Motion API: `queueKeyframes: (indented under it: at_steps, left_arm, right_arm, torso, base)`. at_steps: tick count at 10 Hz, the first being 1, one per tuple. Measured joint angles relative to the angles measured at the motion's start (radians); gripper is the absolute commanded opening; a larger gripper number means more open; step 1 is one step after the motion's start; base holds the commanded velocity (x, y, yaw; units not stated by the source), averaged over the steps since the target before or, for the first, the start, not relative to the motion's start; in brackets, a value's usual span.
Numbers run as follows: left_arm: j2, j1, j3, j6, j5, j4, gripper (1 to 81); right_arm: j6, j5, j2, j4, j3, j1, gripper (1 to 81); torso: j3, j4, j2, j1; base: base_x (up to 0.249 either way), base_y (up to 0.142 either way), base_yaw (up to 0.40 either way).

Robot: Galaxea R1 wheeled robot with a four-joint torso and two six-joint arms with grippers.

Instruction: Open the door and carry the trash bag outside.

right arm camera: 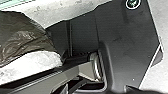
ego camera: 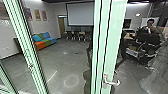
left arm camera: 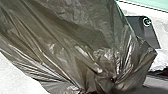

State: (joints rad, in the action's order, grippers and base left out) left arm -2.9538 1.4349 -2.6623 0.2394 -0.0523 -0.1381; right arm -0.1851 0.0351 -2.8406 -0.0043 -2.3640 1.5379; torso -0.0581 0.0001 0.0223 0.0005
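Note:
The trash bag (left arm camera: 75, 40) is dark, thin, shiny plastic and looms large in the left wrist view. Its folds draw together tightly at my left gripper (left arm camera: 111, 86), which is shut on the bag. Part of the same dark bag (right arm camera: 22, 37) shows in the right wrist view, beside the robot's own plate and bar. In the head view, a pale green door frame (ego camera: 108, 37) stands close in front, with a silver lever handle (ego camera: 111, 82) low on it. How my right gripper stands cannot be made out.
Another green upright (ego camera: 26, 47) leans across the left side. Beyond lie a grey floor (ego camera: 62, 62), a colourful sofa (ego camera: 43, 40), chairs by a table and a hanging screen (ego camera: 80, 13). A person (ego camera: 150, 26) is at the right, near dark equipment.

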Motion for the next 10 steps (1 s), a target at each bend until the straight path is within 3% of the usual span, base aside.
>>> queueKeyframes:
  at_steps: [4,10]
  left_arm:
    - [0.075,0.003,0.15,0.0,0.008,0.0,1.0]
    - [0.089,0.012,0.17,-0.001,0.009,0.0,1.0]
  right_arm:
    - [0.0,0.002,0.15,0.0,0.29,0.0,81.1]
    - [-0.004,0.066,0.369,0.004,0.592,0.014,81.1]
  torso:
    - [0.0,0.0,0.0,0.0]
    - [0.0,0.0,0.0,0.0]
  base:
    - [0.0,0.0,0.0]
    - [0.0,0.0,0.0]
